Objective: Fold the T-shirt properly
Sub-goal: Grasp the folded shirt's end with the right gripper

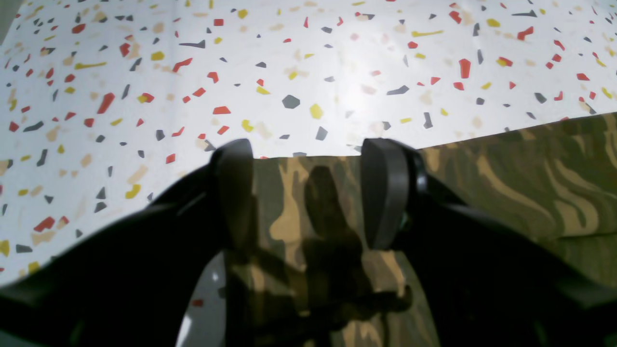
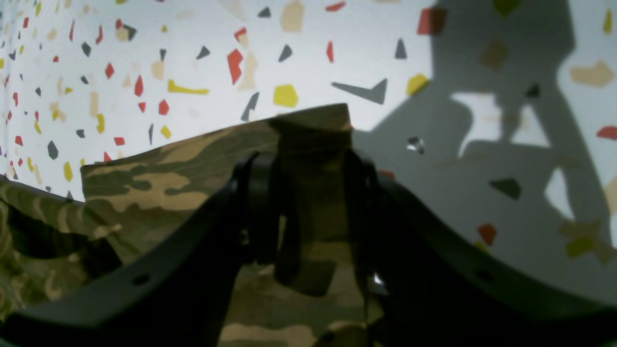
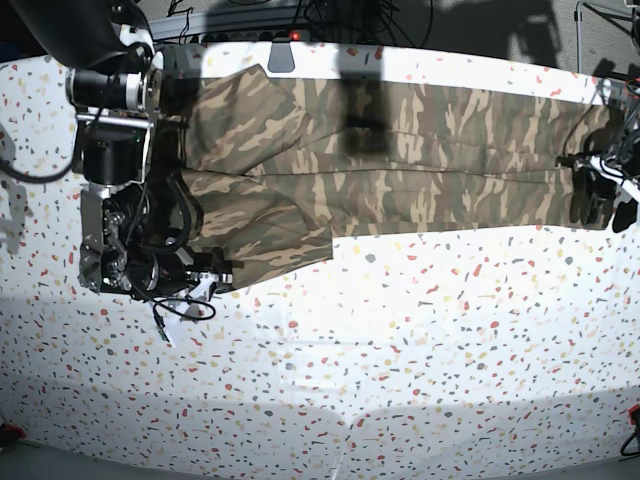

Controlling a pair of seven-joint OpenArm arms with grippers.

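The camouflage T-shirt [image 3: 400, 150] lies spread across the far half of the speckled white table [image 3: 420, 350], with a flap folded over at its left end. My right gripper [image 2: 311, 159] is part open at a raised corner of the T-shirt [image 2: 159, 178]; in the base view it [image 3: 212, 275] is at the flap's front left corner. My left gripper [image 1: 308, 149] is open, its fingers [image 1: 385, 193] straddling the straight edge of the T-shirt [image 1: 530, 183], which lies flat below. In the base view it [image 3: 592, 198] is at the shirt's right end.
Cables and dark equipment [image 3: 300, 15] line the table's back edge. A loose black cable [image 3: 165, 322] hangs by the arm on the base view's left. Bare table top lies in front of the shirt. The right arm's shadow [image 2: 506, 144] falls on the table.
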